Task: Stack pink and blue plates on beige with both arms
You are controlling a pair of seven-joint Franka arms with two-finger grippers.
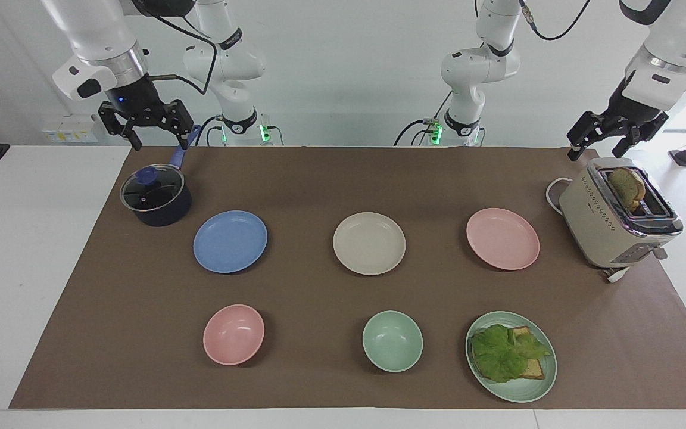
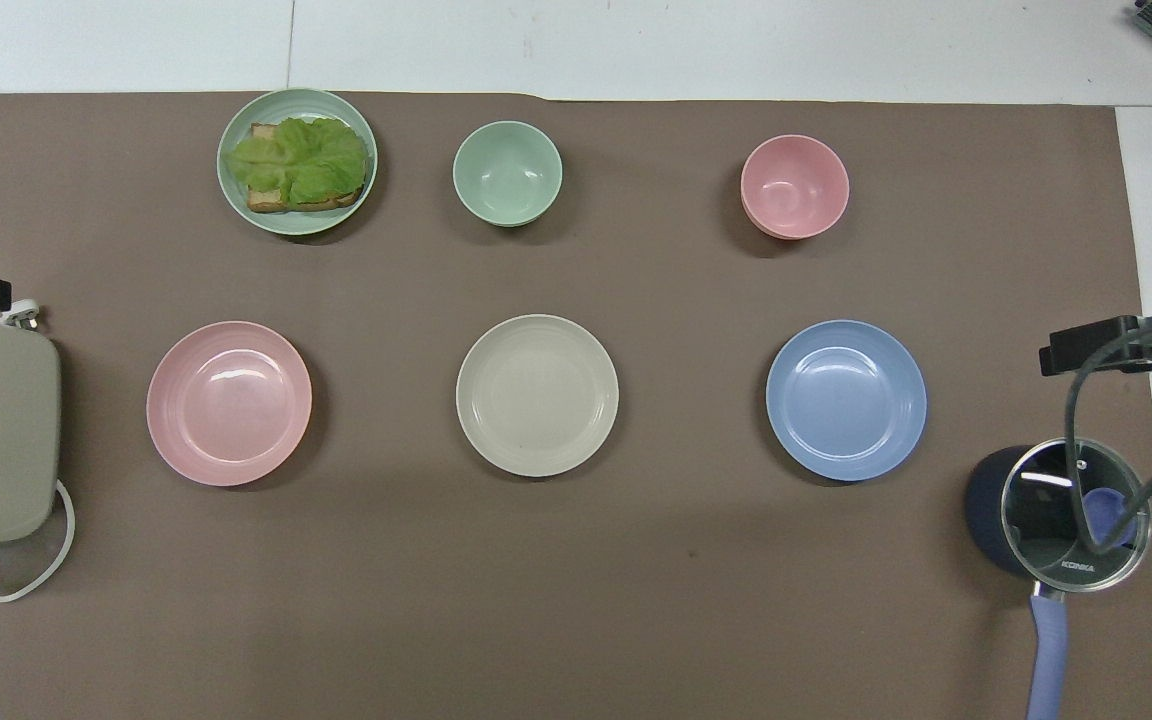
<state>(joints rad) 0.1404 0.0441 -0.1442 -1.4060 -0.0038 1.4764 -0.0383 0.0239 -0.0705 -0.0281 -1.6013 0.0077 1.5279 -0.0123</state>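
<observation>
Facing view: pink plate (image 1: 502,238), beige plate (image 1: 369,243) & blue plate (image 1: 230,241) sit in one row mid-mat, beige between, well apart. Prob. light, stiff, slick matte; grab at rim edge. Round, flat, face up, so no long axis. Left gripper (image 1: 602,143) over toaster (image 1: 620,220), right gripper (image 1: 147,128) over pot (image 1: 156,196); both spread, empty.

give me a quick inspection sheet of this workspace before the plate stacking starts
surface: brown mat on a white table, flat.
job's things: blue plate, beige plate, pink plate in one row, apart, nothing stacked.
clutter: lidded pot, toaster with bread, pink bowl, green bowl, green plate with lettuce toast.
grippers: right gripper over the pot, left gripper over the toaster; jaws open, empty.
cables: toaster cord looped on the mat.
surroundings: two more robot arms behind the table.
</observation>
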